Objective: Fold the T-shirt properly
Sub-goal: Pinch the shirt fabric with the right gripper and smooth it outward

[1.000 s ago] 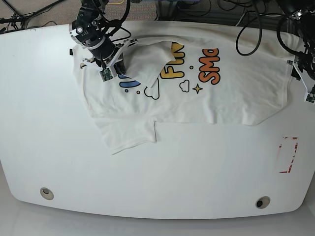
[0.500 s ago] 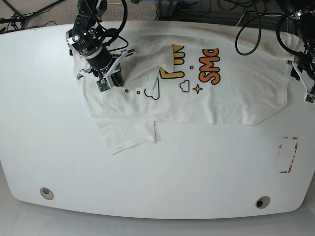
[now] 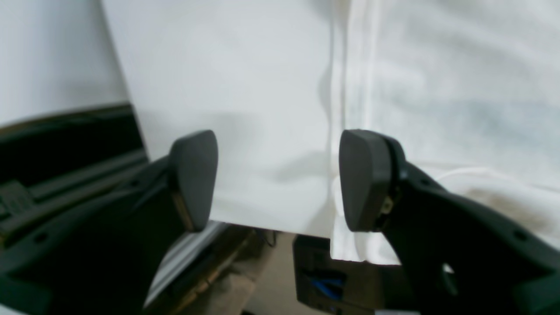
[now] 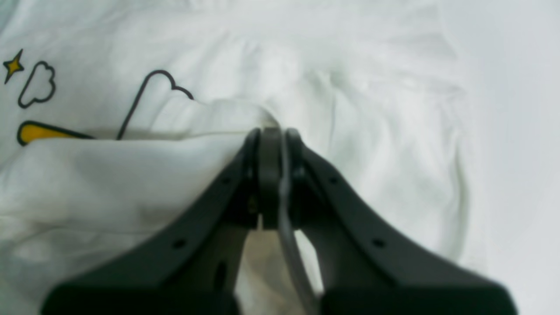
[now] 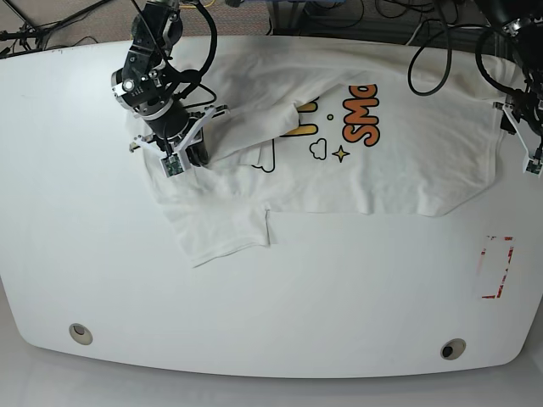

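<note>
The white T-shirt (image 5: 399, 170) lies spread across the far half of the table, print side up with orange, yellow and outlined cloud shapes. My right gripper (image 5: 197, 158) is shut on a fold of the T-shirt (image 4: 131, 175) and holds it over the shirt's left part, covering some of the print. In the right wrist view the cloth bunches between the closed fingertips (image 4: 271, 144). My left gripper (image 3: 278, 179) stands open at the table's far right edge, right at the T-shirt hem (image 3: 350, 87), with nothing between its pads. A sleeve (image 5: 221, 233) points toward the front.
The white table (image 5: 297, 314) has a round hole at the front left (image 5: 81, 332) and another at the front right (image 5: 452, 348). A red-marked rectangle (image 5: 496, 267) sits near the right edge. Black cables (image 5: 424, 51) hang behind the table.
My right gripper has dragged the held fold leftward and toward the front, covering more of the yellow lettering. The left arm has stayed at the right edge.
</note>
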You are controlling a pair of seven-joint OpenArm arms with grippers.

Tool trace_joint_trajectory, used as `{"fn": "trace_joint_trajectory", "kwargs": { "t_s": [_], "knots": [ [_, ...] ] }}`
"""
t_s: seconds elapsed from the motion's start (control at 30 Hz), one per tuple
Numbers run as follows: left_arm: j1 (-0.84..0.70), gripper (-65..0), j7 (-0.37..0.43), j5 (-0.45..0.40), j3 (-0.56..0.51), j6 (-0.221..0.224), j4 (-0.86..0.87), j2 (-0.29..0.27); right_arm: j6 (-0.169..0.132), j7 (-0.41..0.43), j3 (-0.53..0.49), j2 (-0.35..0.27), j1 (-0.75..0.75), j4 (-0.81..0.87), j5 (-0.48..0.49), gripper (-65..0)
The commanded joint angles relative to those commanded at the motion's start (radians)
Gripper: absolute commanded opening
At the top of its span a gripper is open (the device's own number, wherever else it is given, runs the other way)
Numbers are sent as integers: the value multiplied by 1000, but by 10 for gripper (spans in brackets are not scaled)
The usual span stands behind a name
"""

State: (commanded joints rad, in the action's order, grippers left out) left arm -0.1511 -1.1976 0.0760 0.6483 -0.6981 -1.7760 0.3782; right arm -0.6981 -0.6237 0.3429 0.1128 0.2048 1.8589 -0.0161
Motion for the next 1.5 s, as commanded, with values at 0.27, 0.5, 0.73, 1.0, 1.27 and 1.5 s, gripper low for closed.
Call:
{"fn": "trace_joint_trajectory", "kwargs": {
  "t_s": [0.27, 0.5, 0.73, 1.0, 1.27, 1.5],
  "knots": [
    [3, -258, 0, 0, 0, 0, 8, 0, 0, -5, 0, -20, -48, -21, 0, -618],
    [25, -258, 0, 2, 0, 0, 6, 0, 0, -5, 40, -46, -63, -29, 0, -617],
    [28, -258, 0, 2, 0, 0, 9, 0, 0, -5, 77, -49, -64, -29, 0, -618],
    [26, -256, 0, 3, 0, 0, 9, -6, 0, -5, 114, -49, -64, -29, 0, -617],
    [35, -256, 0, 11, 3, 0, 9, -37, 0, -6, 112, -48, -55, -25, 0, -582],
    [95, -254, 0, 9, 5, 0, 9, -57, 0, -6, 112, -41, -48, -21, 2, -277]
  ]
}}
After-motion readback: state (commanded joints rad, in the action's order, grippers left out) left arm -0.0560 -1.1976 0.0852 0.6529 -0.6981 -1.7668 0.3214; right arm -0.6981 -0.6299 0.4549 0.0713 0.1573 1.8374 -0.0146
